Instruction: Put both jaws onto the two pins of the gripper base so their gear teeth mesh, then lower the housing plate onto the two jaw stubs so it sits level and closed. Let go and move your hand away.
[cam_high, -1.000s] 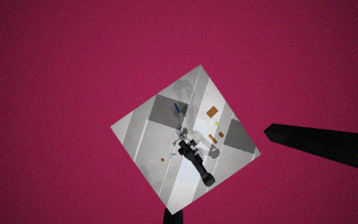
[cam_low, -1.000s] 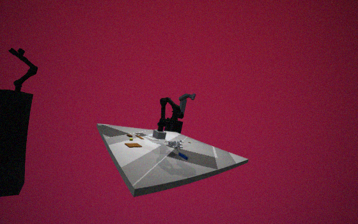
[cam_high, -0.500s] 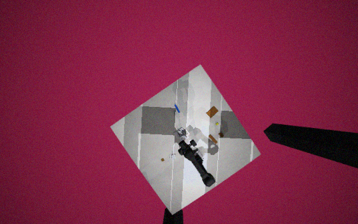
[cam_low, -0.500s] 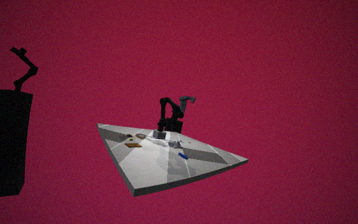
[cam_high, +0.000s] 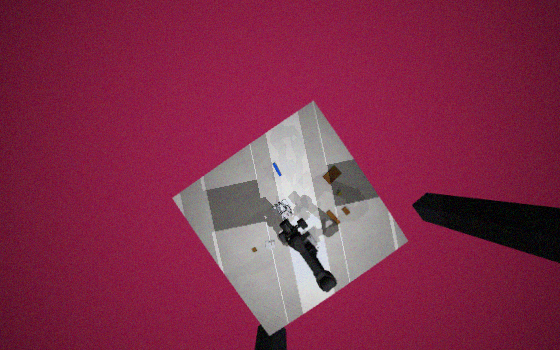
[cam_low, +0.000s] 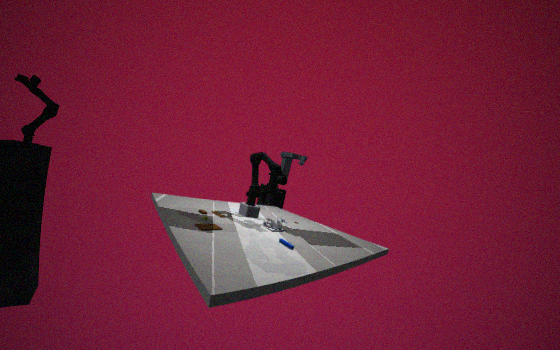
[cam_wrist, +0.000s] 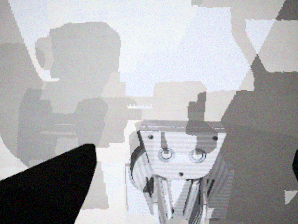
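The pale housing plate (cam_wrist: 181, 165) lies over the gripper base at the lower middle of the wrist view. It looks about level, with a round ring around each of its two holes. Two thin pale jaws (cam_wrist: 163, 197) (cam_wrist: 194, 197) reach out from under it, side by side. The plate hides the pins and gear teeth, so I cannot tell if they mesh. The whole assembly (cam_high: 283, 207) (cam_low: 273, 225) is small in the top and exterior views. My gripper (cam_wrist: 195, 156) (cam_high: 294, 225) is open and empty, raised above the assembly, with its black fingers wide apart and not touching it.
A blue bar (cam_high: 277, 169) (cam_low: 286, 244) lies beyond the assembly. A brown block (cam_high: 332, 175) (cam_low: 208, 227), a brown bar (cam_high: 333, 217), a small brown piece (cam_high: 345, 211) and a yellow-green bit (cam_high: 339, 192) lie to one side. A small pale part (cam_high: 270, 244) and a brown cube (cam_high: 254, 249) lie on the other.
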